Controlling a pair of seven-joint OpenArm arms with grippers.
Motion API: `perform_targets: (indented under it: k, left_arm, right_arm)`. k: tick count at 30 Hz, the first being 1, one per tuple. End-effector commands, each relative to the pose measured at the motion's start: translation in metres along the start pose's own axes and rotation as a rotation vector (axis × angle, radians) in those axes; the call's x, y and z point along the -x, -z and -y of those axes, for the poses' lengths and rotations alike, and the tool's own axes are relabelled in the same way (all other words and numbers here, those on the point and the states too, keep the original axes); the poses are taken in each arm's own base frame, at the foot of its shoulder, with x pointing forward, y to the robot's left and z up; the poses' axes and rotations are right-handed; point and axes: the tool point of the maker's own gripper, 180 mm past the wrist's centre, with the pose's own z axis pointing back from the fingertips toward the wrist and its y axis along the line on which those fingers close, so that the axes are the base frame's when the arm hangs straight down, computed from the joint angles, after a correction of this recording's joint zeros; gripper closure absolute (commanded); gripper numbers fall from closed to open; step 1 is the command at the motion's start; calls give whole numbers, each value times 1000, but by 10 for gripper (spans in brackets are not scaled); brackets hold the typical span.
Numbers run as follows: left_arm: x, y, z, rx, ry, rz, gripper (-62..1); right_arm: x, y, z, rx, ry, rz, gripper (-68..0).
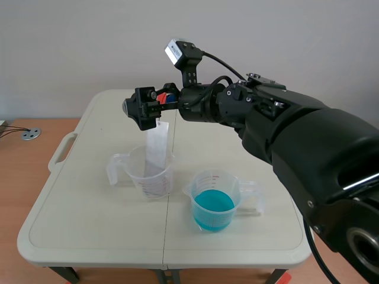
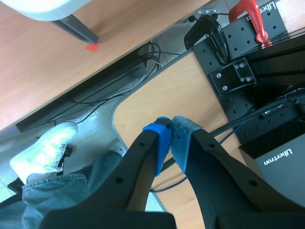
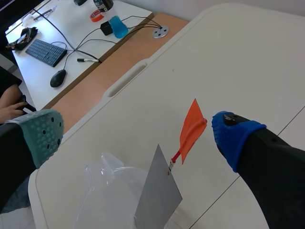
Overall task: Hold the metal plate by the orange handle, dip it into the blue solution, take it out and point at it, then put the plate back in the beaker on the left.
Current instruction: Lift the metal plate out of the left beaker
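A grey metal plate (image 1: 156,147) (image 3: 157,200) stands tilted in the clear left beaker (image 1: 151,175) (image 3: 102,191), its orange handle (image 3: 192,129) sticking up from the top. My right gripper (image 1: 145,107) (image 3: 138,136) hangs open above that beaker. The handle lies between its fingers, close to the blue pad, touching neither. To the right stands a clear beaker of blue solution (image 1: 214,205). My left gripper (image 2: 170,139) is shut on nothing, off the table, and does not appear in the scene view.
The white folding table (image 1: 89,219) has a carry handle (image 1: 61,149) at its left edge. Ahead of the left gripper are a black mounting plate with a red clamp (image 2: 248,14) and a person's shoe (image 2: 45,148). A desk with a keyboard (image 3: 45,51) lies beyond the table.
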Motion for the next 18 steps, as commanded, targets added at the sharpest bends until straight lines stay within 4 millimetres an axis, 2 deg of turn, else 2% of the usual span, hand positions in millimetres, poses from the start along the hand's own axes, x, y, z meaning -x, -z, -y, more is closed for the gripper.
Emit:
perform_targets:
  k: [1, 11, 18]
  left_arm:
    - [-4, -1, 2, 4, -6, 14, -17]
    - [-4, -1, 2, 8, -1, 13, -17]
    - [-4, -1, 2, 8, -1, 13, -17]
  right_arm:
    - [-25, 2, -3, -15, -24, 53, -555]
    - [-22, 2, -3, -14, -25, 33, -358]
    - [-22, 2, -3, -14, -25, 33, -253]
